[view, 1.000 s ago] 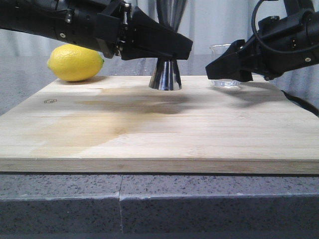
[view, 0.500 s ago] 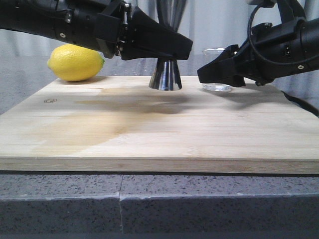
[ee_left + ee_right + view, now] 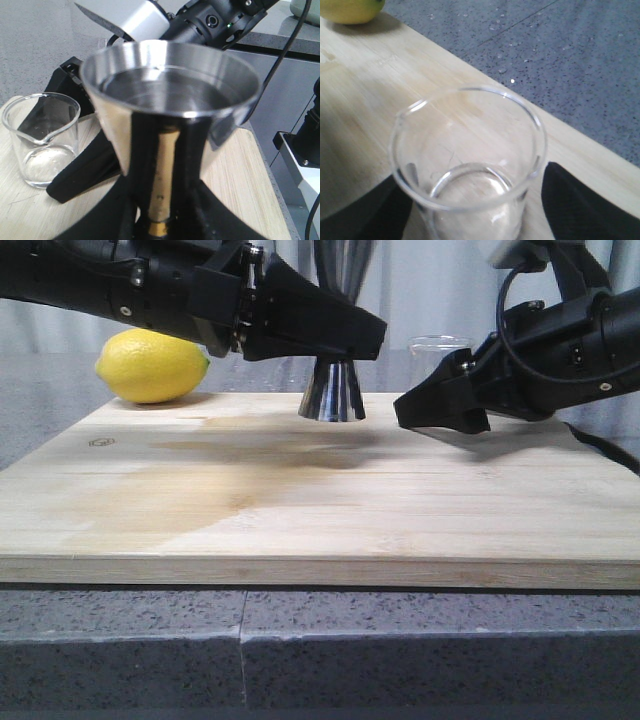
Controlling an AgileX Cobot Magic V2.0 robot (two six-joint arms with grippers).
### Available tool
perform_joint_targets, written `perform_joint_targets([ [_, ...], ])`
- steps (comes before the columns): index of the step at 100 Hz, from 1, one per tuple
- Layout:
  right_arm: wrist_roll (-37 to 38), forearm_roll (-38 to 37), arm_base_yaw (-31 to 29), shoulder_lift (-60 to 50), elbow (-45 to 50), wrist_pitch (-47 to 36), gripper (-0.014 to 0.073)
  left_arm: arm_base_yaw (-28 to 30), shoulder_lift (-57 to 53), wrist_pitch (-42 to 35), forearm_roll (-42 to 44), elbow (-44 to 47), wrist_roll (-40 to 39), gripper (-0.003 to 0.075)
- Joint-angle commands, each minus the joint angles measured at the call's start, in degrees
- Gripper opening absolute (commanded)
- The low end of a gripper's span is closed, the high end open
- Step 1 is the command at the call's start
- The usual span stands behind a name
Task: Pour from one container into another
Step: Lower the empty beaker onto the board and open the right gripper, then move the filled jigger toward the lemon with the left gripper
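Note:
The steel jigger [image 3: 332, 390] is held above the wooden board [image 3: 300, 510] at the back centre. My left gripper [image 3: 365, 340] is shut on its narrow waist; in the left wrist view the black fingers clamp the brass band under the wide upper cup of the jigger [image 3: 170, 95]. The clear glass beaker [image 3: 440, 346] is just right of the jigger, only its rim showing above my right gripper [image 3: 430, 412]. In the right wrist view the beaker [image 3: 470, 150] sits upright between the two dark fingers [image 3: 580, 205], and the gripper [image 3: 475, 220] is opening around it. The beaker [image 3: 42, 137] also appears in the left wrist view.
A yellow lemon [image 3: 152, 365] lies at the board's back left corner, behind the left arm. The board rests on a grey speckled counter [image 3: 320, 640]. A darker stain [image 3: 190, 500] marks the board's left middle.
My right gripper has carried the beaker leftward, closer to the jigger, and its fingertips now sit lower over the board. The left gripper and jigger have not moved.

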Motion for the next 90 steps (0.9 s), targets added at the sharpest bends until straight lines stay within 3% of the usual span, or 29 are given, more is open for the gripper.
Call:
perform_joint_targets([
  [1,-0.4,2.8,-0.3,-1.9,-1.5,-2.8,0.0505,-0.4,-3.1,6.0,-4.5,-1.7,-0.4,-0.0019],
  [22,-0.4,4.8,-0.3,-4.1,-3.4,-2.8,0.0569,-0.4,-3.1,6.0,-4.5,-1.7,-0.4,-0.0019],
  [53,-0.4,4.8,-0.3,-10.9,-8.4,-2.5,0.057,0.0,-3.1,6.0,-4.5,-1.7,-0.4,-0.0019],
  [90,-0.3,4.8,-0.3,-24.4,-10.5,-2.5,0.057,5.3,-3.1,6.0,-4.6,-1.7,1.3,-0.0019],
])
